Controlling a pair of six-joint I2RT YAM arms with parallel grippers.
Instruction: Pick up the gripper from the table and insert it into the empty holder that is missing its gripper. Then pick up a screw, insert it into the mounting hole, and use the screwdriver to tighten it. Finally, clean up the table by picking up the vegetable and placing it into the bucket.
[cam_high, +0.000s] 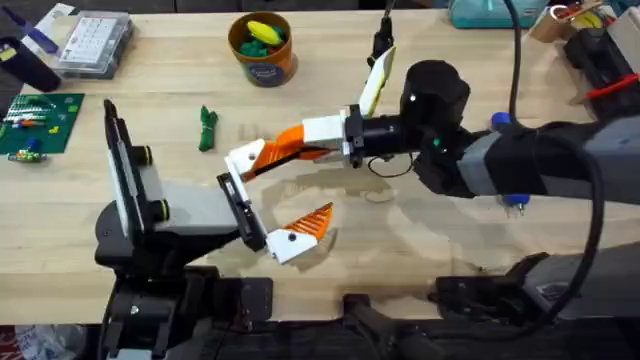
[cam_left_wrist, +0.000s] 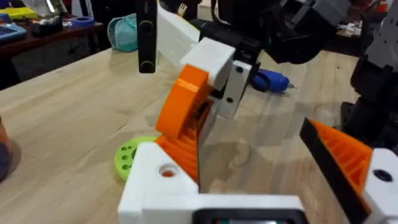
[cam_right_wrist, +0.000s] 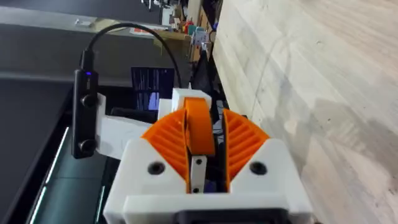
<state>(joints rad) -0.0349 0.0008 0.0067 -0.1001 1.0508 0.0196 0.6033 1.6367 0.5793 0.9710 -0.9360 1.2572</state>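
My right gripper (cam_high: 285, 145) reaches in from the right and is shut on the gripper (cam_high: 247, 158), an orange ribbed wedge with a white block. That block sits at the far end of the left arm's black holder rail (cam_high: 238, 205). In the right wrist view the wedge (cam_right_wrist: 199, 134) is pinched between my two orange pads (cam_right_wrist: 239, 140). The left wrist view has its white block (cam_left_wrist: 158, 183) low and near. The left gripper (cam_high: 300, 185) stands open, its own orange finger (cam_left_wrist: 345, 158) far from the wedge. The green vegetable (cam_high: 207, 128) lies on the table (cam_high: 420, 250). The orange bucket (cam_high: 262, 50) stands at the back.
A clear compartment box (cam_high: 95, 42) and a green circuit board (cam_high: 35, 120) are at the back left. A blue-handled screwdriver (cam_left_wrist: 270, 79) lies under the right arm. A green round disc with holes (cam_left_wrist: 127, 157) rests on the wood close to the left gripper.
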